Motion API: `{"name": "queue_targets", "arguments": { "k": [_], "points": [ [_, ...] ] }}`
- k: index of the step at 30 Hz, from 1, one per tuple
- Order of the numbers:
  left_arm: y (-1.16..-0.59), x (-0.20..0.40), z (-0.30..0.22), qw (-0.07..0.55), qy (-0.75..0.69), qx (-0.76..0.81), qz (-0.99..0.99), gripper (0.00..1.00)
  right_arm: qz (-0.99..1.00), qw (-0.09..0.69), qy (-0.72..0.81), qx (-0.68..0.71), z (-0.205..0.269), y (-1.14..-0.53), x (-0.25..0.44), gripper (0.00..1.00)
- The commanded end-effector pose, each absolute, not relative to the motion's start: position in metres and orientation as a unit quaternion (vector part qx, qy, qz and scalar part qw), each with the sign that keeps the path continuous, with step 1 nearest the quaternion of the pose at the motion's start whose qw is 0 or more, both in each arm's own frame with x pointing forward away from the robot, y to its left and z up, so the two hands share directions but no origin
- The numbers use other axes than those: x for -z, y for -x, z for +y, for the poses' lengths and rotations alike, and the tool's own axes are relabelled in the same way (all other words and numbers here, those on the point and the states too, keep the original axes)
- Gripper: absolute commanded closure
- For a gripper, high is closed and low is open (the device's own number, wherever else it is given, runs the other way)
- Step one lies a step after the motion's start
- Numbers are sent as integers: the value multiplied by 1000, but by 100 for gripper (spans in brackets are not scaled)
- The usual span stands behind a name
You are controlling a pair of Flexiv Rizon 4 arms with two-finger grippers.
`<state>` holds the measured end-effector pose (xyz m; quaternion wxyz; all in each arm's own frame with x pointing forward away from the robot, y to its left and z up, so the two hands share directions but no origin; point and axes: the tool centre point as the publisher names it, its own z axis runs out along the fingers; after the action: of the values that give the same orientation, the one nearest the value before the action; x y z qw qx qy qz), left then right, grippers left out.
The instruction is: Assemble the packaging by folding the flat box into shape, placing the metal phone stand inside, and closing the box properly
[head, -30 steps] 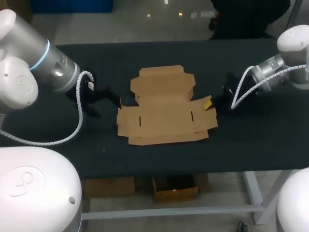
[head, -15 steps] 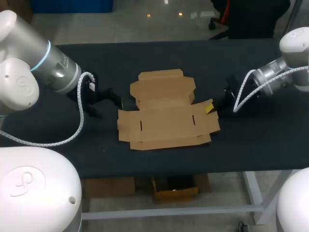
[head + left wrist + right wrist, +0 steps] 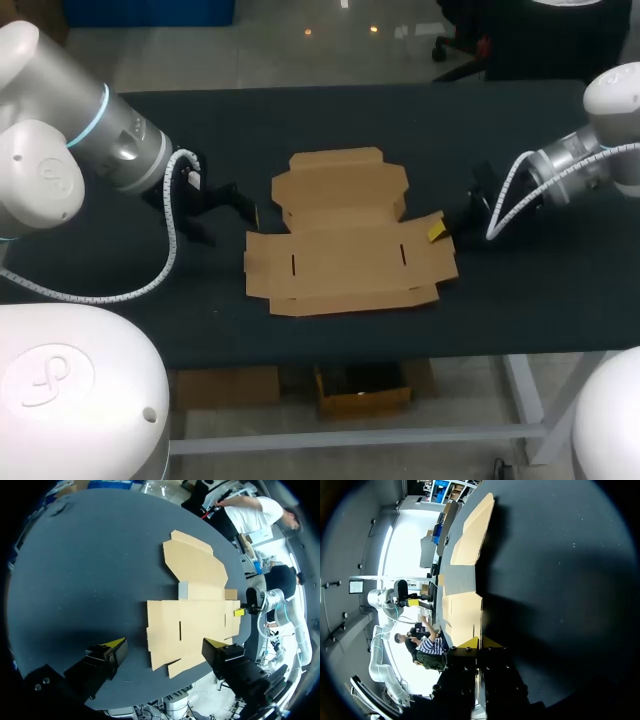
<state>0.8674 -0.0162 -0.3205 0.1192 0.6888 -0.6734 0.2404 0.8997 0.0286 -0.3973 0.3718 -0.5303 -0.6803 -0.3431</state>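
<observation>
Plain tan cardboard box [image 3: 345, 240] on black table [image 3: 300, 120]; black left tool [image 3: 165, 642] and right tool [image 3: 480, 642], yellow-tipped.

**One spread wide, the other clamped tight**

The silver-grey left arm [image 3: 115, 150], with white joint housings and a blue ring, comes in from the left side. It slopes down toward the middle of the black worktop [image 3: 330, 120], and a white coiled cable [image 3: 165, 255] loops from its wrist. Its black, yellow-tipped left pincer [image 3: 163, 642] sits low over the worktop with its two fingers spread wide apart. The matching right arm [image 3: 590, 150] comes in from the right side, wrist angled down and inward. Its right pincer [image 3: 479, 641] has both yellow tips pressed close together on the right-hand edge flap of the flat brown cardboard box [image 3: 350, 255].
</observation>
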Motion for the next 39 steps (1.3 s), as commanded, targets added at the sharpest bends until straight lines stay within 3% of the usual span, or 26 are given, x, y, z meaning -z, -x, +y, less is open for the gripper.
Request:
{"name": "queue_targets", "arguments": {
  "k": [1, 19, 20, 21, 23, 24, 25, 39],
  "points": [
    [-866, 319, -17, 116, -690, -239, -673, 0, -676, 372, 532, 348, 26, -894, 400, 100],
    [-864, 319, -16, 114, -691, -241, -672, 0, -677, 380, 528, 345, 24, -890, 402, 100],
    [-864, 318, -15, 114, -691, -241, -671, 0, -676, 381, 529, 344, 25, -890, 402, 94],
    [-864, 318, -15, 114, -691, -242, -671, 0, -675, 382, 530, 344, 25, -890, 402, 73],
    [-863, 318, -15, 113, -691, -242, -671, 0, -672, 382, 533, 344, 24, -889, 402, 43],
    [-863, 318, -15, 113, -692, -242, -671, 0, -671, 381, 535, 345, 23, -888, 402, 5],
    [-863, 317, -15, 112, -692, -242, -671, 0, -670, 380, 536, 346, 22, -887, 401, 0],
    [-863, 313, -12, 106, -693, -243, -671, 0, -691, 334, 549, 332, 8, -883, 362, 0]
  ]
}}
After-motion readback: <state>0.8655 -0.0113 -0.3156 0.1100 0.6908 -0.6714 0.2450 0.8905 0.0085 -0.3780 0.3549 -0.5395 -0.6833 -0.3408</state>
